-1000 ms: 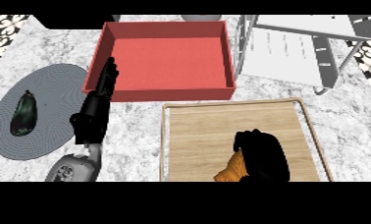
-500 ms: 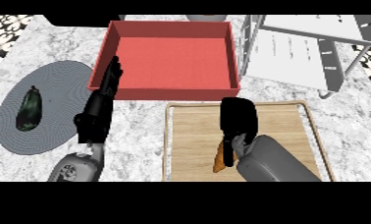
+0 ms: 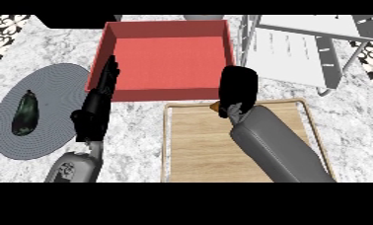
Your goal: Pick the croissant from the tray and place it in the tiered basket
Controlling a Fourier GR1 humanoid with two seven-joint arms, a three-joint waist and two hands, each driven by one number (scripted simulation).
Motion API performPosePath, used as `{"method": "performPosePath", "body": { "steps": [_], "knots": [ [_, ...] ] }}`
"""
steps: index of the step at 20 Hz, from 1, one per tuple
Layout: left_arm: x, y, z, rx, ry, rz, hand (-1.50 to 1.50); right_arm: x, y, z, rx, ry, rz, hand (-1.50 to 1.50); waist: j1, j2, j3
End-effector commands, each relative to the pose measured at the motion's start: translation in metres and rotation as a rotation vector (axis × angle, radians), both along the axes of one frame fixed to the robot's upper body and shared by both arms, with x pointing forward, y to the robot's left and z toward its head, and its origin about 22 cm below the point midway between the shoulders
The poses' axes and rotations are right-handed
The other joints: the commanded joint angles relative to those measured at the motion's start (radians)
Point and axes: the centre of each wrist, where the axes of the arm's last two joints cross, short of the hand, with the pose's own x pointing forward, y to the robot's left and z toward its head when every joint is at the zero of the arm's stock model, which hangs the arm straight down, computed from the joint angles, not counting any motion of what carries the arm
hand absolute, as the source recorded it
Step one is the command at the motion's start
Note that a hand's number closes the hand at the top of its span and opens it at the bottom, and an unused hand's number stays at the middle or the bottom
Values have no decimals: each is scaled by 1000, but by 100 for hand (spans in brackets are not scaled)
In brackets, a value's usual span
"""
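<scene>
At the bottom middle of the frame a wooden tray (image 3: 197, 150) lies on the white marble desk (image 3: 138, 125). A grey arm comes in from the lower right and goes across the tray. At its end, the black right hand (image 3: 238, 88) sits over the far edge of the tray, near the middle of the frame. Its fingers are curled round the croissant (image 3: 215, 106) - only a small orange-brown tip peeks out on the left side of the hand, and the rest is hidden.

At the lower left, the left hand (image 3: 94, 110) is open, with its fingers straight and pointing up the frame. It holds nothing.

Further left, a dark green vegetable (image 3: 25, 113) lies on a round grey mat (image 3: 58, 81).

Past the tray, in the upper middle, is a red box (image 3: 167, 56) - the tips of the left hand's fingers are just beside its left wall. At the upper right stands the white tiered basket (image 3: 291, 46).
</scene>
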Motion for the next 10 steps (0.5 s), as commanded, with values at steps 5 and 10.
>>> {"method": "performPosePath", "body": {
  "steps": [5, 10],
  "knots": [
    [-9, -5, -12, -4, 10, 26, 0, 3, 3, 106, -69, -270, -170, 150, -22, -6, 0],
    [-9, 12, -12, 4, 17, 29, 0, -16, 2, 163, -9, -359, -182, 150, -26, -10, 0]
  ]
}}
